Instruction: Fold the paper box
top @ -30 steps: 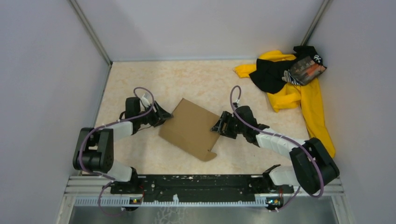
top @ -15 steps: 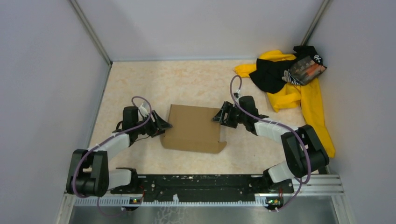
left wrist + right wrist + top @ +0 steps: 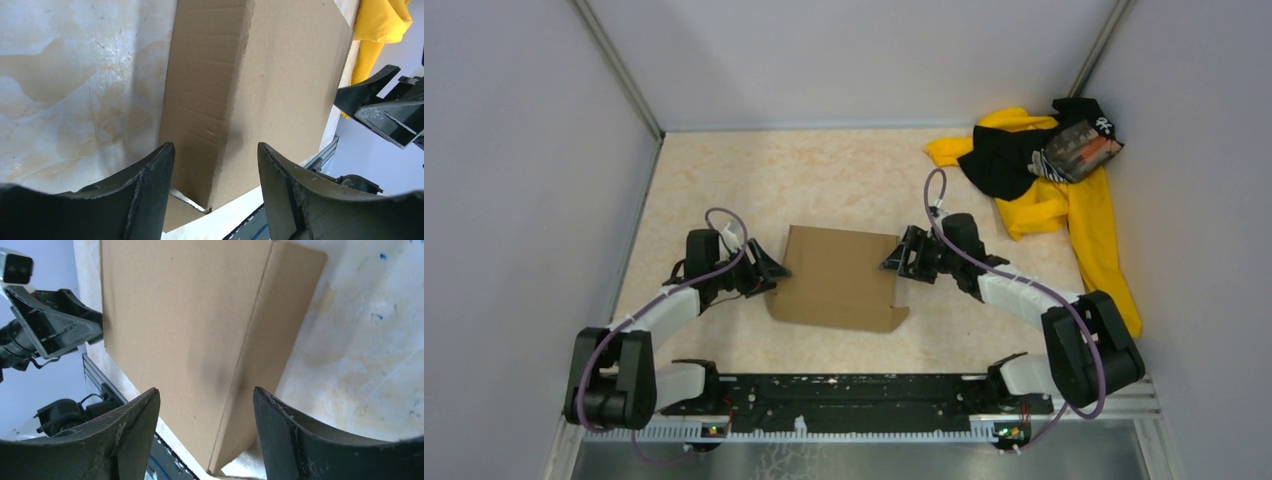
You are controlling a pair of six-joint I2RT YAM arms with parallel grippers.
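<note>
The paper box is lying flat between the left gripper and the right gripper, one at each short edge, both holding their jaws apart, clamping nothing.

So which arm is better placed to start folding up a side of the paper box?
Left, narrowly. The left tool, open, sits midway along the paper box's left edge with a crease straight ahead. The right tool, also open, sits near its edge's middle.
</note>
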